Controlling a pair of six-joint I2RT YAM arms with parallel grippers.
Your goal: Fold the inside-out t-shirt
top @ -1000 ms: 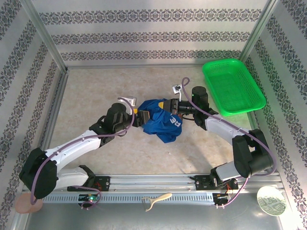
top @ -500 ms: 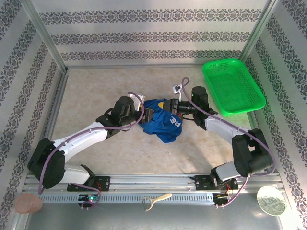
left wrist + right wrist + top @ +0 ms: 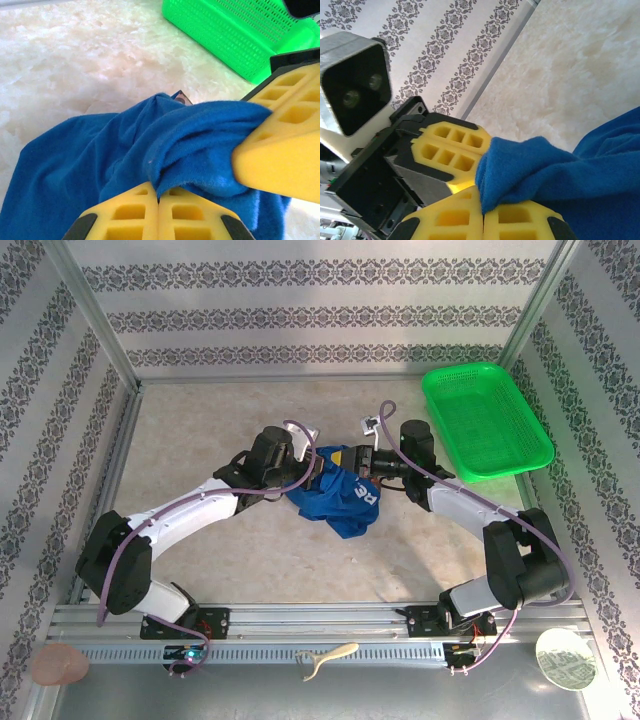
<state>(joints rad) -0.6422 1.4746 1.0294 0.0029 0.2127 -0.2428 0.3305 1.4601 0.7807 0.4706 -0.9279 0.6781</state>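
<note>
I see the t-shirt (image 3: 340, 502) bunched in a crumpled blue lump, pale letters showing, with the left gripper (image 3: 312, 472) and right gripper (image 3: 351, 462) both pinching its top.

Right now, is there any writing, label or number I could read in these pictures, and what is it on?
"RE": pale letters on the blue t-shirt, lying sideways; the rest of the lettering is lost in the folds.
Greenish marks on the round white disc at the near right corner: too small to read.
Anything on the small white tag by the right arm's cable: too small to read.
</note>
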